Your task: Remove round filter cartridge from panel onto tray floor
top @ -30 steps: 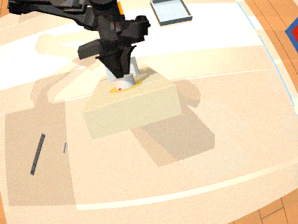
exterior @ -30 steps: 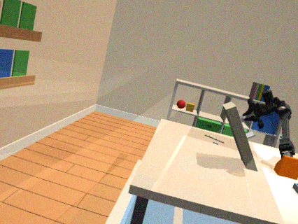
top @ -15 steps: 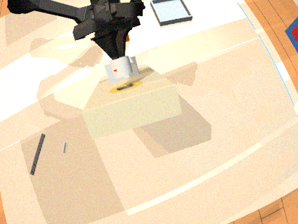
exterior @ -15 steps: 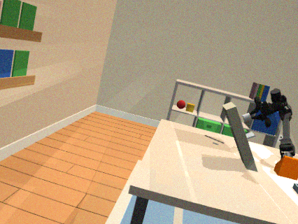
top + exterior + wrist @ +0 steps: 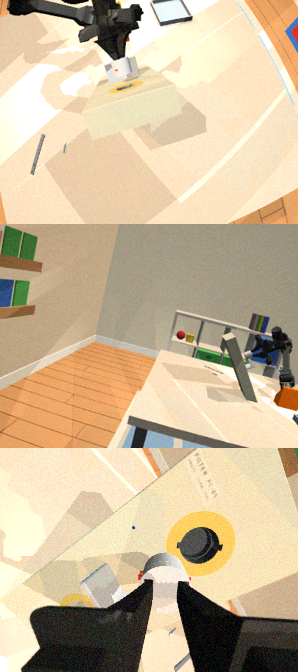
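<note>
Holding the cartridge (image 5: pixel 120 68) (image 5: pixel 247 354) (image 5: pixel 165 572) between the fingertips of the gripper (image 5: pixel 119 57) (image 5: pixel 252 353) (image 5: pixel 164 584), closed to a narrow gap. Out of the socket (image 5: pixel 199 545), off the desk (image 5: pixel 227 115) (image 5: pixel 189 392), red showing at both sides. Just off the panel (image 5: pixel 133 112) (image 5: pixel 239 367) (image 5: pixel 250 543), on the arm side. Leaning on the desk: same panel, with a yellow ring (image 5: pixel 113 90) (image 5: pixel 227 533) around the dark, round socket. Beyond, toward the top view's left desk edge: bar (image 5: pixel 38 154) (image 5: pixel 213 369) and, just beside, pin (image 5: pixel 64 148) (image 5: pixel 215 374), both lying apart from the panel. Toward the top view's upper desk edge: dark-rimmed tray (image 5: pixel 176 22), nothing visible inside. Past the far desk edge in the exterior view: shelf unit (image 5: pixel 210 320), with red ball (image 5: pixel 180 334) and yellow block (image 5: pixel 189 338) next to each other.
</note>
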